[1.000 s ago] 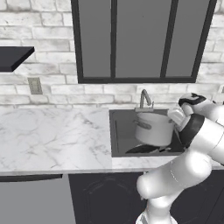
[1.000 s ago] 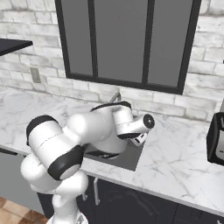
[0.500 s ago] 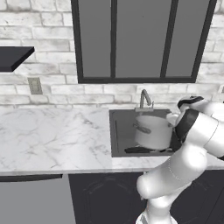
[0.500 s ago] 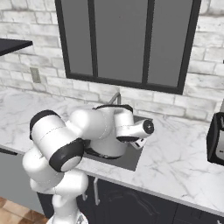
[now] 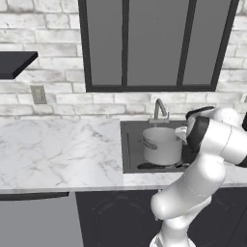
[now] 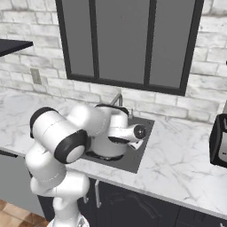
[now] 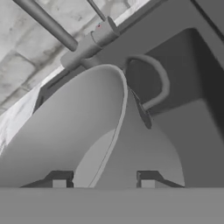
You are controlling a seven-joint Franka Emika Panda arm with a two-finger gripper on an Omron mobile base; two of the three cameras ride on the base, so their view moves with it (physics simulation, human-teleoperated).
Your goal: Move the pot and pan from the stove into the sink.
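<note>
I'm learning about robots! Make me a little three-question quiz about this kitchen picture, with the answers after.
1. True or false: the pot is in the sink.
2. What lies under the pot: A) a pan, B) a plate, C) a sponge?
3. Fill in: the gripper's fingertips straddle the pot's ____.

Key: 1 true. 2 A, the pan. 3 rim.
</note>
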